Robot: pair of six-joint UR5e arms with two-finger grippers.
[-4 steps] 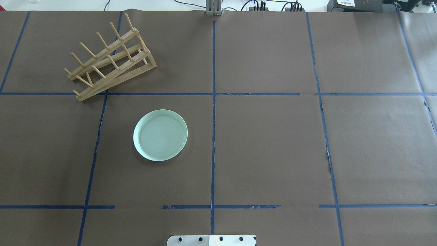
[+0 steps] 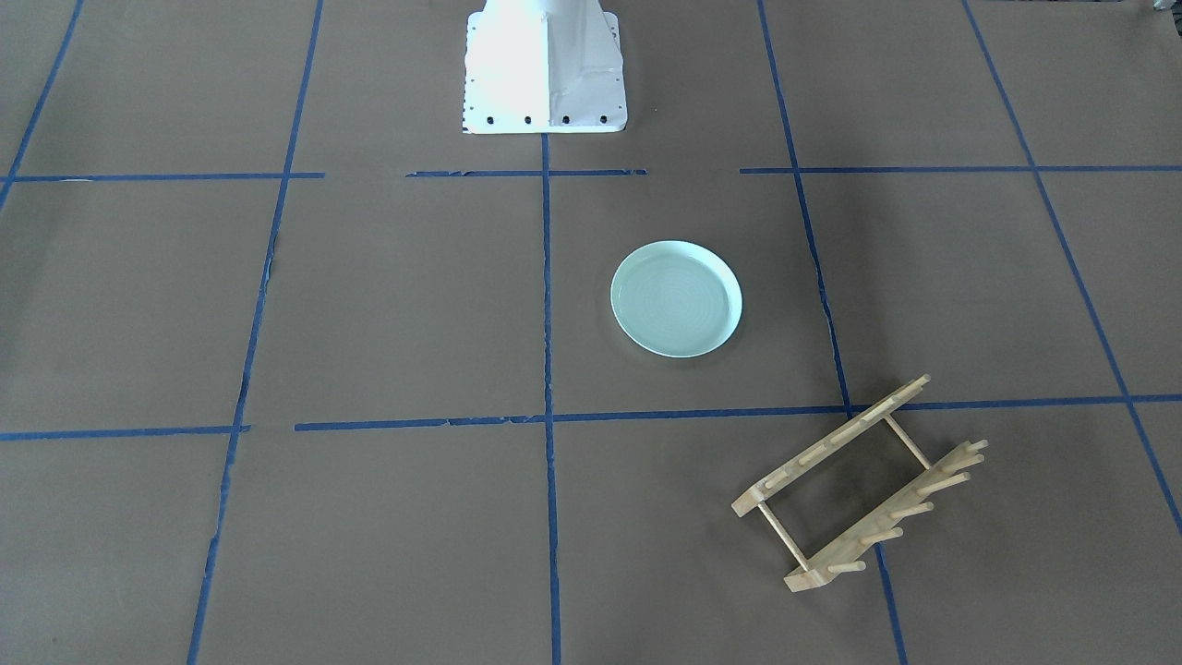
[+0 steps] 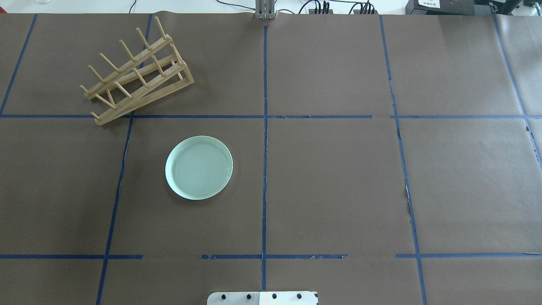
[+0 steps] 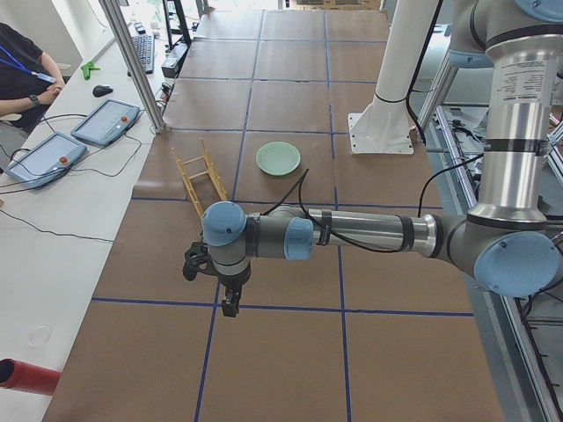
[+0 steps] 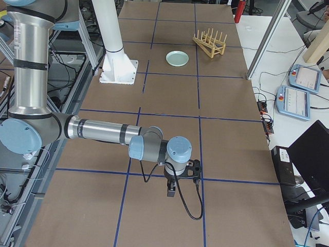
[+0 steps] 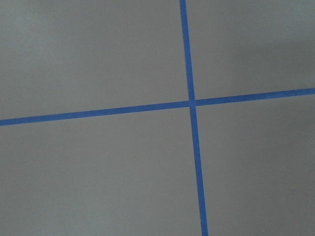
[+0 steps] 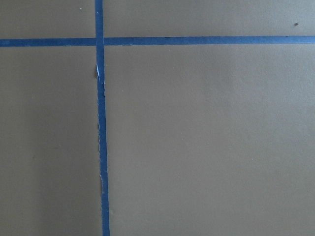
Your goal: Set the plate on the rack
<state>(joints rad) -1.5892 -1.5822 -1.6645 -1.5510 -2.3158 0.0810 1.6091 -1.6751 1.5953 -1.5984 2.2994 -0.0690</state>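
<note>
The pale mint-green plate (image 3: 199,167) lies flat on the brown paper left of the centre line; it also shows in the front view (image 2: 676,297). The light wooden rack (image 3: 137,76) (image 2: 863,485) stands empty at the back left, set diagonally, a short gap beyond the plate. Neither gripper shows in the overhead or front views. The left gripper (image 4: 230,303) hangs over the table's left end, far from plate and rack. The right gripper (image 5: 171,191) hangs over the right end. I cannot tell if either is open or shut. Both wrist views show only paper and tape.
Blue tape lines (image 3: 264,148) divide the brown paper into squares. The white robot base (image 2: 545,65) stands at the table's near edge. Tablets and cables (image 4: 106,121) lie on the side bench beyond the rack. A grey post (image 3: 265,10) stands at the far edge.
</note>
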